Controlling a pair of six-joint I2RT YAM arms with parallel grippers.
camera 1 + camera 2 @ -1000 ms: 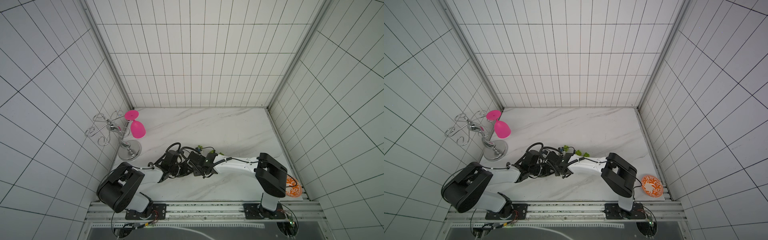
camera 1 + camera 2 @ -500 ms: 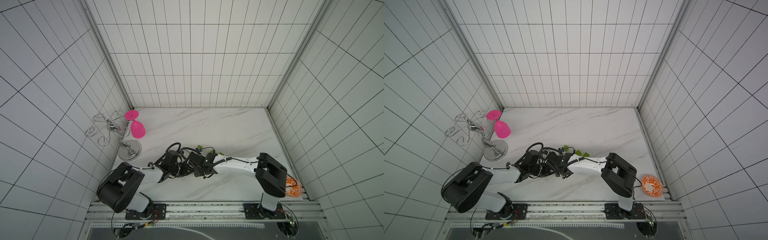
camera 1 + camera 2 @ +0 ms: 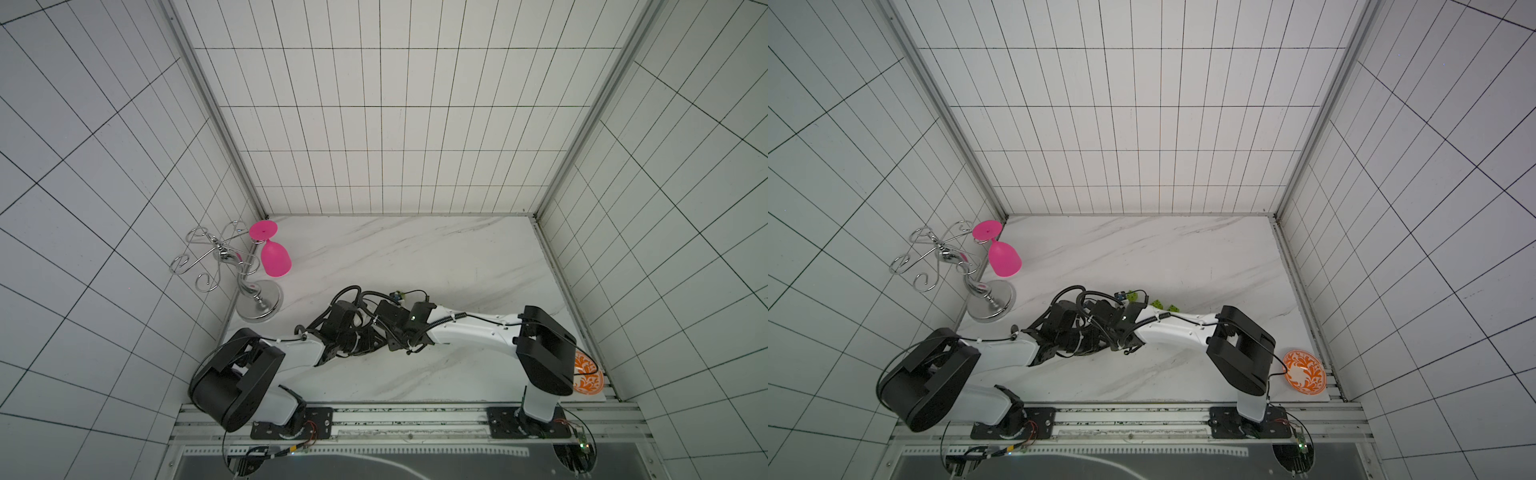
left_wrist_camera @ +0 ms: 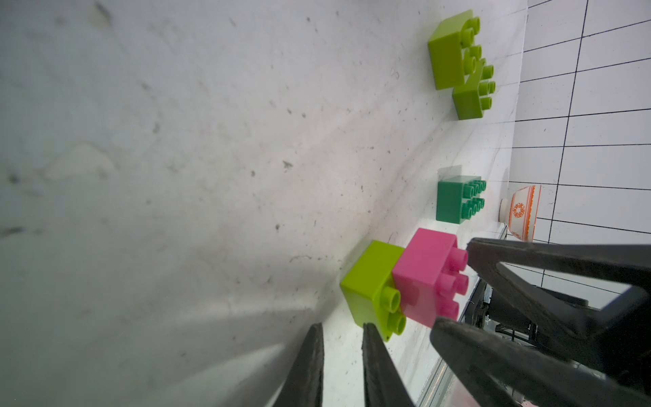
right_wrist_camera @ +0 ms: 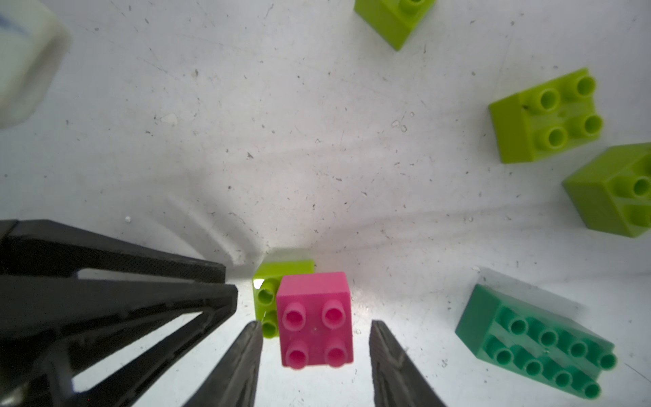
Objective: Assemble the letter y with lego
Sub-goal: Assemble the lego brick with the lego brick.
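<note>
Both arms meet low over the front middle of the bench [image 3: 415,257]. Right end effector [image 5: 316,324]: fingers spread, one on each side of the pink brick [image 4: 422,278], with a small gap on both sides and no contact. The pink brick sits offset on a lime brick [image 4: 370,282], covering half of it; two lime studs show. Left end effector [image 4: 342,327]: fingers narrowly parted with nothing between them, tips just beside the lime brick's bare-stud side. The long dark green brick [image 5: 535,341] lies loose nearby, studs up. The second lime brick [image 5: 544,116] and third lime brick [image 5: 613,190] lie near each other, and the fourth lime brick [image 5: 394,17] lies apart from them. Letter y not yet built: only the pink-on-lime pair is joined.
</note>
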